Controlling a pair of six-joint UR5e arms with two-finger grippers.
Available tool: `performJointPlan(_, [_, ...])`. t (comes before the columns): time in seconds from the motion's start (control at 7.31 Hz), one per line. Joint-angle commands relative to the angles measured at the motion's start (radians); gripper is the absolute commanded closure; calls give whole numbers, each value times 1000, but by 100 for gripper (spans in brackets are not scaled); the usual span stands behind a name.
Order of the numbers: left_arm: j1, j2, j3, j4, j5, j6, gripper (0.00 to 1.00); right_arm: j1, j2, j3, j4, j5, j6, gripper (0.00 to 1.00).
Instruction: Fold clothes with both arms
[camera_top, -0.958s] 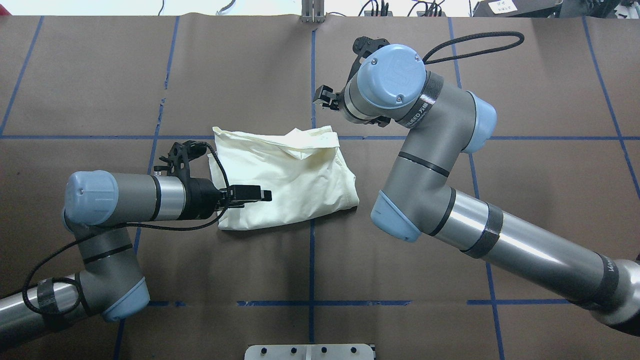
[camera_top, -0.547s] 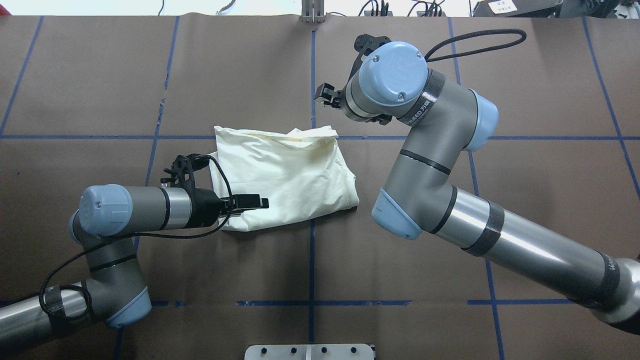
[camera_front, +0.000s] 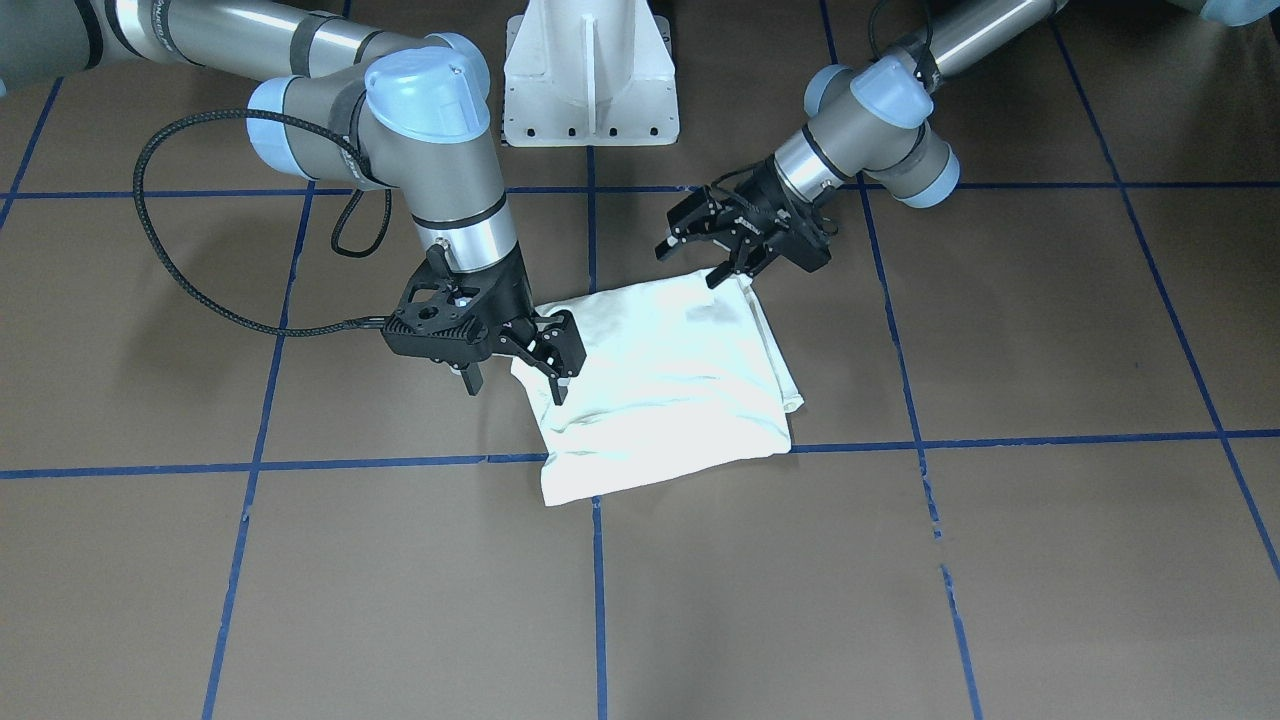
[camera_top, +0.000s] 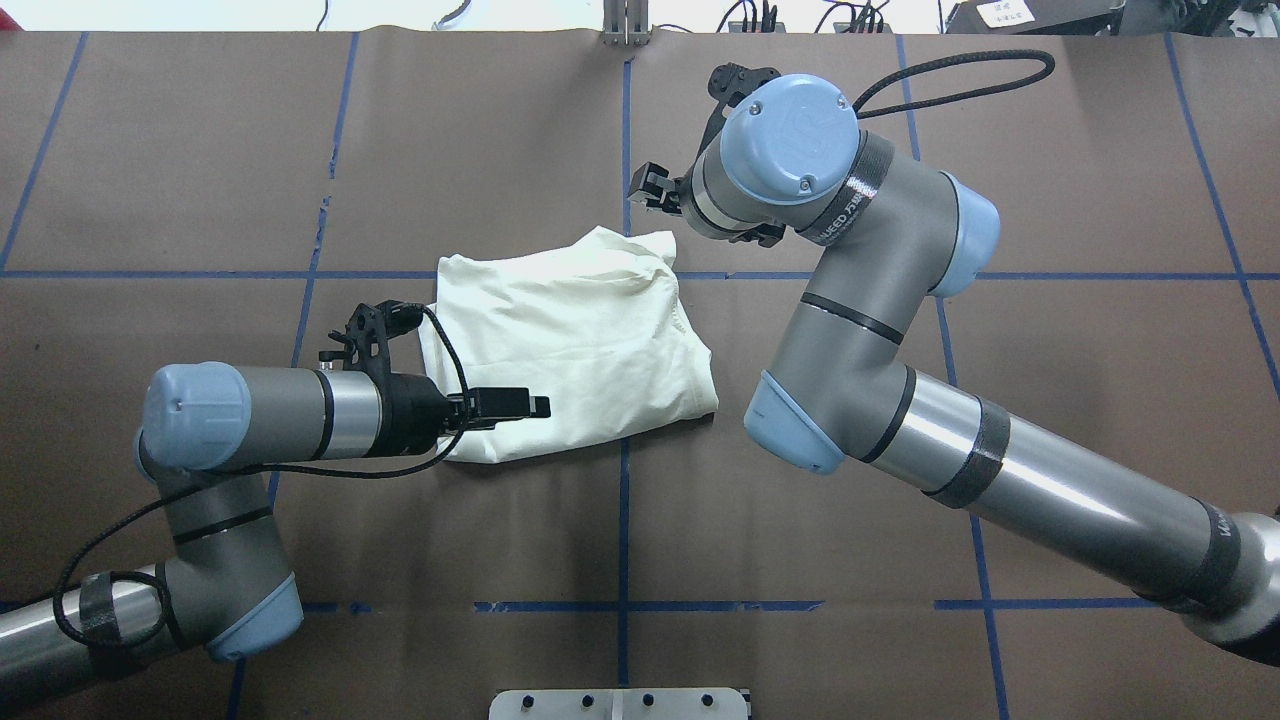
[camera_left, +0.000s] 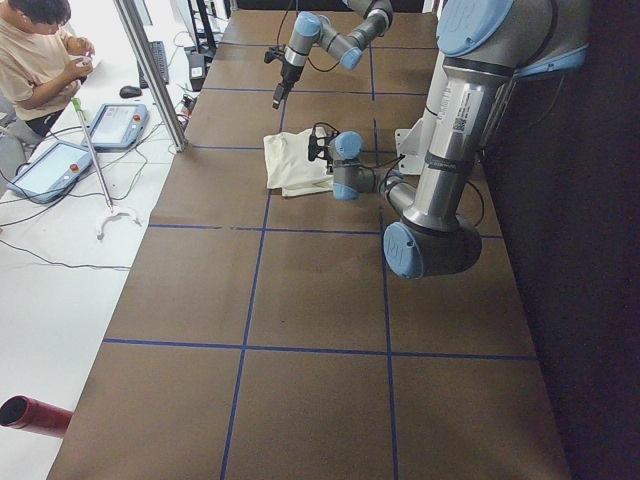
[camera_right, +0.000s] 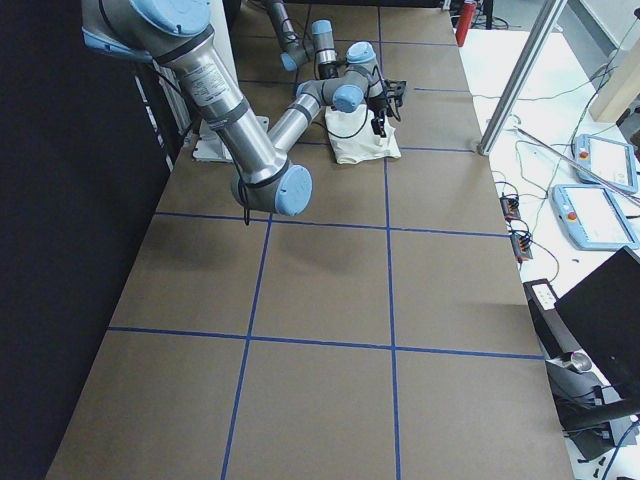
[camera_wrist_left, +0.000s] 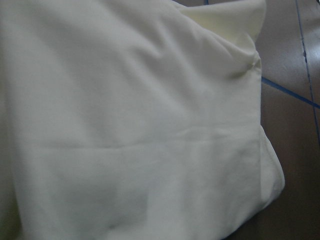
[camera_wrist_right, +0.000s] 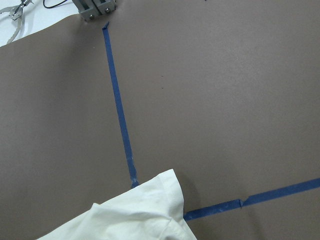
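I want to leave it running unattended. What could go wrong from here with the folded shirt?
The right gripper hangs open close by the edge of the folded cream-white cloth shirt; a low sideways move could snag and unfold it. The left gripper, also open, sits over the shirt's opposite corner and may drag that layer when it moves off.

Plain cream-white folded cloth T-shirt (camera_top: 580, 340); brown paper-covered bench (camera_top: 200, 150), blue tape grid (camera_top: 623, 520); left arm (camera_top: 280, 412), right arm (camera_top: 860, 290) grey-silver, light-blue caps, black jaws.
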Motion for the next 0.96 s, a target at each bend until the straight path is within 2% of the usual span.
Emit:
performJointPlan(0.0, [-146,-1,-29,8,-161,8,1,-1,11,-3,-3,17,0,0])
performJointPlan(0.14, [-253,-1,-30,46,-266,75,1,-9,31,-22,-6,15,1,0])
performJointPlan(0.27, [-306,-1,-30,120,-297,190,1,-20,50,-57,-8,12,10,0])
performJointPlan(0.55, [-337,19,-25,156,-299,299,1,-58,139,-220,-8,1,-2,0])
performJointPlan(0.82, [-341,28,-32,156,-301,300,1,-109,153,-287,-8,-96,-105,0])
